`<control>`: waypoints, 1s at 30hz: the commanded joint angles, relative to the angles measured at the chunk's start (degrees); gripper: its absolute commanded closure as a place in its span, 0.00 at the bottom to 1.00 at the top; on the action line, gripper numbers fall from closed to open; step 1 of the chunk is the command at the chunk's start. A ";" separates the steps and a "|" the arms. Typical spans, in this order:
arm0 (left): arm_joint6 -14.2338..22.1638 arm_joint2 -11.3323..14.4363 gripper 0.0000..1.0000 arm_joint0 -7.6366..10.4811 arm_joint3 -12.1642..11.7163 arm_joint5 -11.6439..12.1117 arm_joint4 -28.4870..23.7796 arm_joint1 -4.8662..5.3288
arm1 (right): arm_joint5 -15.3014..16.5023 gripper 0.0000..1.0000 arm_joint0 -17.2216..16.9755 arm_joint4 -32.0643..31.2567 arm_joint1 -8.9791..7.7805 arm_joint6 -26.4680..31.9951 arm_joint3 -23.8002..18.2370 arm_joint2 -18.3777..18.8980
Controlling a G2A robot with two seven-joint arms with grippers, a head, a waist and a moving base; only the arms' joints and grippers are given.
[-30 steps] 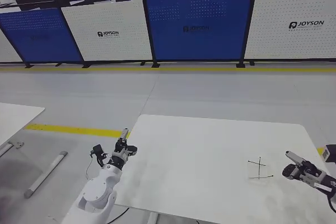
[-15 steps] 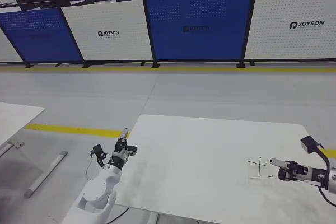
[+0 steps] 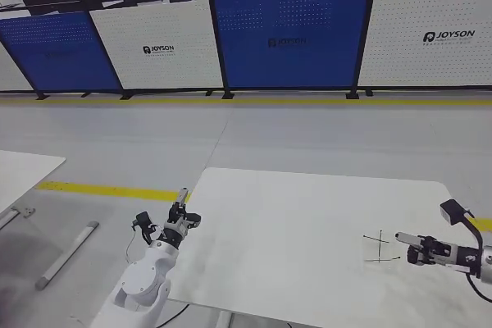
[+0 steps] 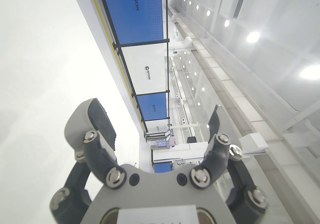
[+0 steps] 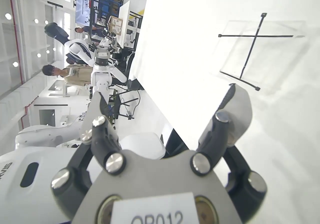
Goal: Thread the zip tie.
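Lying flat on the right-hand part of the white table [image 3: 312,213] are three black zip ties [image 3: 381,239], all loose and unthreaded. In the right wrist view, two of the zip ties [image 5: 255,36] cross each other at roughly a right angle. The third tie [image 5: 240,81] lies on a slant at the foot of the cross, touching or nearly touching the end of one strap; contact cannot be confirmed.

Right gripper [image 3: 400,238]: well above the table, just beside the ties on their right side and pointing toward them. Its own wrist view shows the right gripper [image 5: 165,91] with its fingers spread wide, nothing between them, and no contact with any tie.

Left gripper [image 3: 181,197]: at the table's left edge, well apart from the ties. Its wrist view shows the left gripper [image 4: 155,107] with its fingers likewise spread and holding nothing, the bare tabletop [image 4: 37,60] to one side.
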State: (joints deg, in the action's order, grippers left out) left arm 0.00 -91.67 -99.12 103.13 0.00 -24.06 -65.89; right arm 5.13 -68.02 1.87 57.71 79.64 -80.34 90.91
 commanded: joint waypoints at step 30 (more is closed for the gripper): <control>0.00 0.00 0.00 0.00 0.00 0.00 0.00 0.00 | -9.59 0.00 9.89 -4.53 -3.64 -0.46 0.23 -15.42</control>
State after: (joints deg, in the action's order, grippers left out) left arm 0.00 -91.67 -99.12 103.13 0.00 -24.06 -65.89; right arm -4.56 -57.69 -2.62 54.36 78.82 -79.42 74.39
